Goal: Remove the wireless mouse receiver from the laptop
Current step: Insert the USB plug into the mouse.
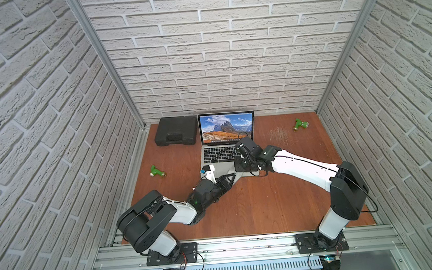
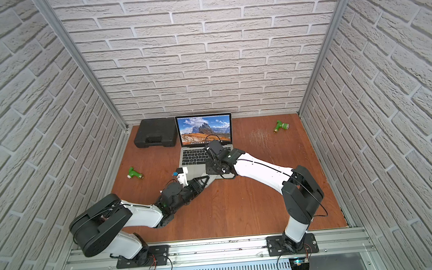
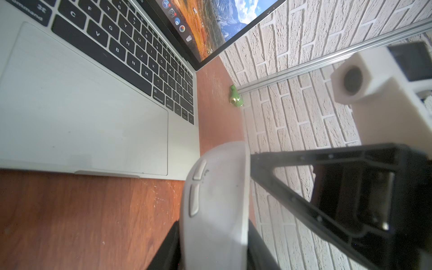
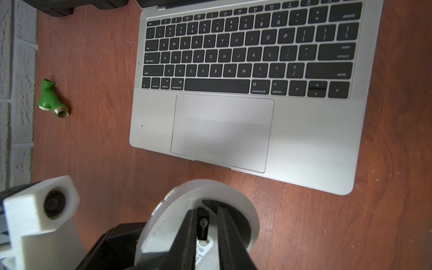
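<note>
The open silver laptop (image 1: 226,128) (image 2: 203,130) stands at the back middle of the table; its trackpad shows in the left wrist view (image 3: 81,105) and the right wrist view (image 4: 222,131). My left gripper (image 3: 212,245) (image 1: 229,178) is shut on a light grey mouse (image 3: 217,198) (image 4: 233,194), held on its side by the laptop's front edge. My right gripper (image 4: 205,209) (image 1: 244,165) reaches into the mouse's underside. The tiny black wireless mouse receiver (image 4: 202,224) lies between its fingers. It rests against one finger, with a gap to the other.
A black moulded case (image 1: 176,133) lies left of the laptop. One green pipe fitting (image 1: 156,171) (image 4: 52,100) lies at the left and another (image 1: 300,124) (image 3: 236,97) at the back right. Brick walls close in three sides.
</note>
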`<state>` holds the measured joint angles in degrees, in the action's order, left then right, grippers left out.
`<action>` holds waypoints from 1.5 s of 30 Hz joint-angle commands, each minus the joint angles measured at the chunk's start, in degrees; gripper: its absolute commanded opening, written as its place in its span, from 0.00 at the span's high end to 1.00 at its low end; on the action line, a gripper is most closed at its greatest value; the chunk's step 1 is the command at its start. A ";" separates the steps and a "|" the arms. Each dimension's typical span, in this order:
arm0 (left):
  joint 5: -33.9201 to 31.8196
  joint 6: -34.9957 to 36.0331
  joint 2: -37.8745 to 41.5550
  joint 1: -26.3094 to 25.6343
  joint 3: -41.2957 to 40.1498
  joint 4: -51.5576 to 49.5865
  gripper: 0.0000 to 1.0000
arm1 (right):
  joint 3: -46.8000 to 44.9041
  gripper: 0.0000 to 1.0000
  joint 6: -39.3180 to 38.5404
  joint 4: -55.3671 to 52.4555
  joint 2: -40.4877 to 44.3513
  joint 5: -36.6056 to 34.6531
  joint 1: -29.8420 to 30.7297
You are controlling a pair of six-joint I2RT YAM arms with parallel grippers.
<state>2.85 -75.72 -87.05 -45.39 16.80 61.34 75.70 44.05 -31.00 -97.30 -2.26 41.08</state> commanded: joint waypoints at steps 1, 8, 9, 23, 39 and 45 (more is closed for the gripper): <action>0.21 -0.26 -0.23 0.41 -0.04 7.21 1.00 | 1.11 0.86 -0.63 0.11 -0.04 0.37 -0.09; 0.47 -0.30 -0.41 0.79 -0.05 7.13 1.00 | 1.58 0.97 -0.36 0.07 -0.79 1.05 0.13; 0.49 -0.37 -0.24 0.93 -0.02 7.11 1.00 | 1.38 0.97 -0.07 0.28 -0.70 0.86 0.13; 0.05 -2.88 -0.50 1.22 -0.78 8.38 1.00 | -2.80 0.98 0.16 5.92 2.80 -5.78 1.31; 1.81 -4.25 -4.16 1.21 0.74 12.51 1.00 | -5.11 0.97 -1.23 9.32 1.64 -6.58 1.66; 1.67 -4.35 -4.10 1.34 0.54 12.75 1.00 | -5.04 0.97 -1.96 9.82 0.40 -4.71 1.65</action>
<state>3.49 -79.79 -91.15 -44.36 16.53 67.64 71.66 43.44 -22.79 -96.25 -7.11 42.50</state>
